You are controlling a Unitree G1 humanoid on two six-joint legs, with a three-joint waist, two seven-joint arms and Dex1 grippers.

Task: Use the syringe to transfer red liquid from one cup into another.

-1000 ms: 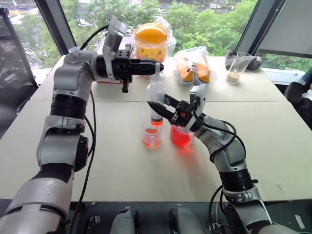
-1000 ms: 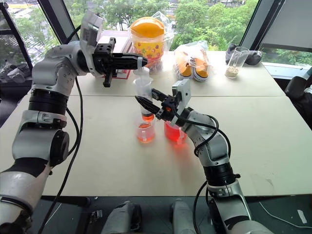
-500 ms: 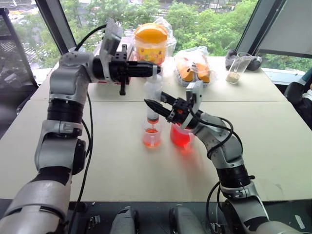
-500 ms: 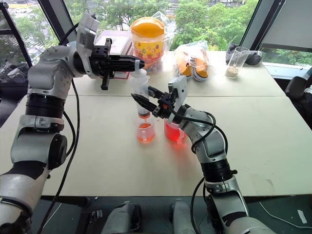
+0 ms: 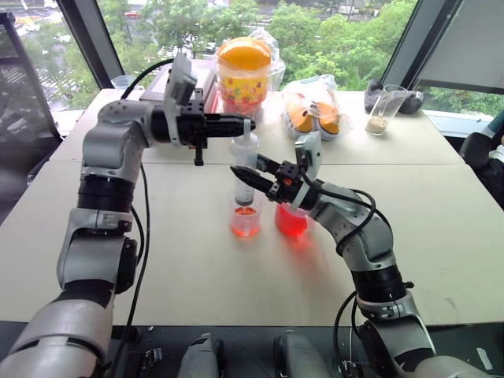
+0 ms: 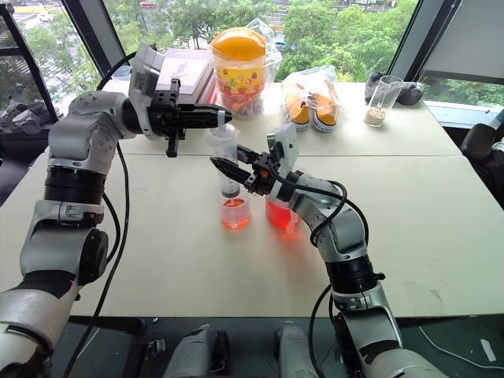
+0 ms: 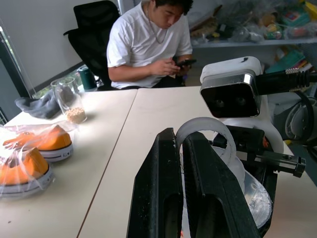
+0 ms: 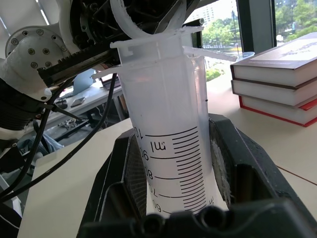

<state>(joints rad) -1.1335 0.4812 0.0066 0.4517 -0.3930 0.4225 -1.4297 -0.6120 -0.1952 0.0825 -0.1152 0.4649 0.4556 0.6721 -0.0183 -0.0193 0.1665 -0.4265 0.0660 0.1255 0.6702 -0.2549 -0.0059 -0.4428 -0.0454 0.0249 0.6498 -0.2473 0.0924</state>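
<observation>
Beige table (image 5: pixel 441 236) by windows; right gripper (image 5: pixel 246 174) clamped on syringe (image 5: pixel 245 169) barrel, upright, tip in small beaker (image 5: pixel 245 221); left gripper (image 5: pixel 240 122) pinching plunger ring; red cup (image 5: pixel 292 220) just beside beaker.

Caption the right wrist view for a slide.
Right end effector clamps the syringe barrel, scale marks facing the camera, stacked books behind.

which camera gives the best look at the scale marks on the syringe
The right wrist view: the syringe stands close between the right gripper's fingers, its printed marks readable. Both eye views show its barrel above the small beaker, marks too small.
</observation>
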